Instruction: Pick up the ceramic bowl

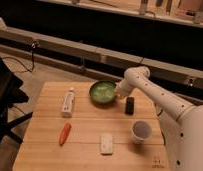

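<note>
White-cased and bent at the wrist, the gripper (pixel 116 94) sits low at the right-hand rim of the round, shallow, green glazed ceramic bowl (pixel 102 93); whether it touches the rim, and how the jaws stand, I cannot tell, since the wrist hides them. The ceramic bowl rests at the far middle of the pale wooden worktop (pixel 85 135), its lighter speckled inside facing up.

Just to the right of the gripper lies a small dark rectangular block (pixel 129 105), and nearer the front right stands a small white cup (pixel 140 131). To the left of the bowl lies a white tube with dark markings; an orange carrot-shaped piece (pixel 64 133) and a flat white rectangular pad (pixel 106 142) lie toward the front.

By my judgement the risks are these: a glazed rim gripped thinly may slip and tip the bowl on lifting, and a sideways nudge could slide it toward the tube, or the arm's sweep could knock the dark block.
</note>
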Available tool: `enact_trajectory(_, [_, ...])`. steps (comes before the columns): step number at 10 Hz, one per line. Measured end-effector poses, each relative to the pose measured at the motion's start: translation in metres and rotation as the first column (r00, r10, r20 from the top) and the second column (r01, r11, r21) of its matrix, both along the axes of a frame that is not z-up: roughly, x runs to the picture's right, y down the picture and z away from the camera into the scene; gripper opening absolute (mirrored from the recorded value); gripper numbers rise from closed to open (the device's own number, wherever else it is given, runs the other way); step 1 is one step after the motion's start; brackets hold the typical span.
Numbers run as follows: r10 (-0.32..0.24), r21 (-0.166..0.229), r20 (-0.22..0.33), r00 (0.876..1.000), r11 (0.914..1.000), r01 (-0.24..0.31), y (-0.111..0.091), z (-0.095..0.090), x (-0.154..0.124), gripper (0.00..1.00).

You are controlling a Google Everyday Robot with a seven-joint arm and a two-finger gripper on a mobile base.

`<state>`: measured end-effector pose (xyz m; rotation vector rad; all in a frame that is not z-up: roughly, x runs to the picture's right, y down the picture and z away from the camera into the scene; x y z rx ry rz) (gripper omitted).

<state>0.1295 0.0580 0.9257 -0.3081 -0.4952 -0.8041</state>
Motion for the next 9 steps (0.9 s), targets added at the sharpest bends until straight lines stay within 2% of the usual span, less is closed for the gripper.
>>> enact_trajectory(1, [-0.013,0.005,-0.009,1.0,0.9999,0.013,0.0,-0.004,-0.002,0.04])
enact_trajectory(2, [-0.011,0.019,0.009,1.0,0.9998,0.01,-0.006,-0.011,-0.004,0.0])
enact_trajectory(9, [-0.019,0.062,0.105,0.994,0.998,0.012,-0.031,-0.044,-0.011,0.0])
